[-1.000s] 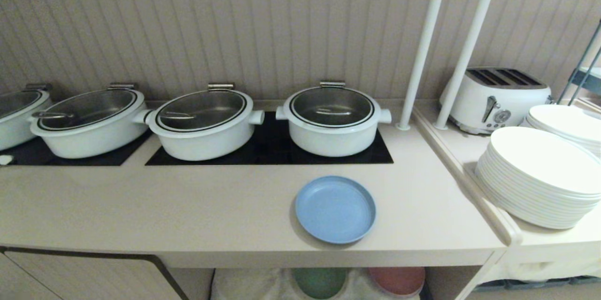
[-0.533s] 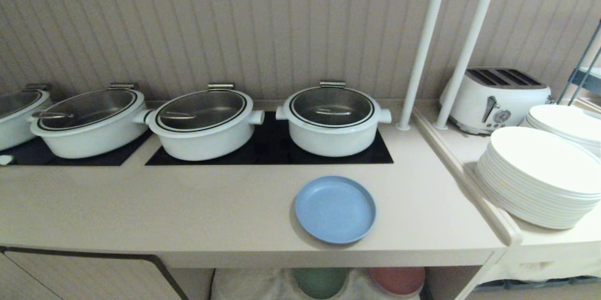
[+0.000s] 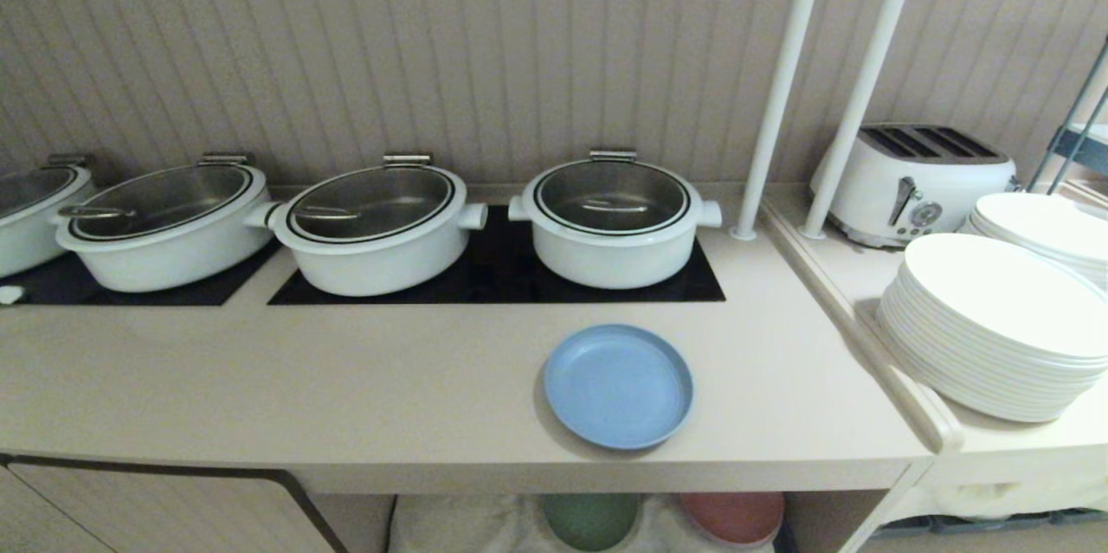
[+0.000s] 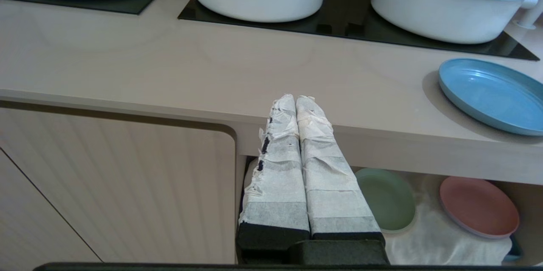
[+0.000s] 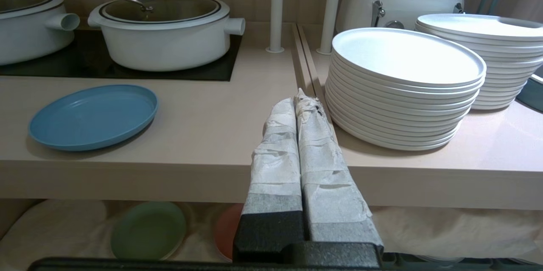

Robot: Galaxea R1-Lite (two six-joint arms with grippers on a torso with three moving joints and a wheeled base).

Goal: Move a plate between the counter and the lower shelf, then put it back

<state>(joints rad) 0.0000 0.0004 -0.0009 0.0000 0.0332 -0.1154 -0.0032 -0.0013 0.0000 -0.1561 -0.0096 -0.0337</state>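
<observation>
The counter, a long beige worktop with a thick front edge, was spread across the head view, with black hob panels set into it toward the wall. White pots with glass lids were lined up on those panels. To the counter's right, stacks of large white plates and a white toaster were seen on a side ledge. Under the counter's front edge, the lower shelf was lined with wrinkled white cloth, and a green plate and a pink plate were laid on it side by side.

The plate was seen to be small, round, light blue and matte, with a low raised rim. It was laid flat on the counter, close to the front edge and in front of the rightmost pot, directly above the green and pink plates.

The left gripper was held before the counter's front edge, to the plate's left and well apart from it; its paper-wrapped fingers were pressed together on nothing. The right gripper was held before the same edge, to the plate's right, between it and the white stacks, also well apart from it; its wrapped fingers were likewise pressed together and empty. Neither gripper was caught in the head view.
</observation>
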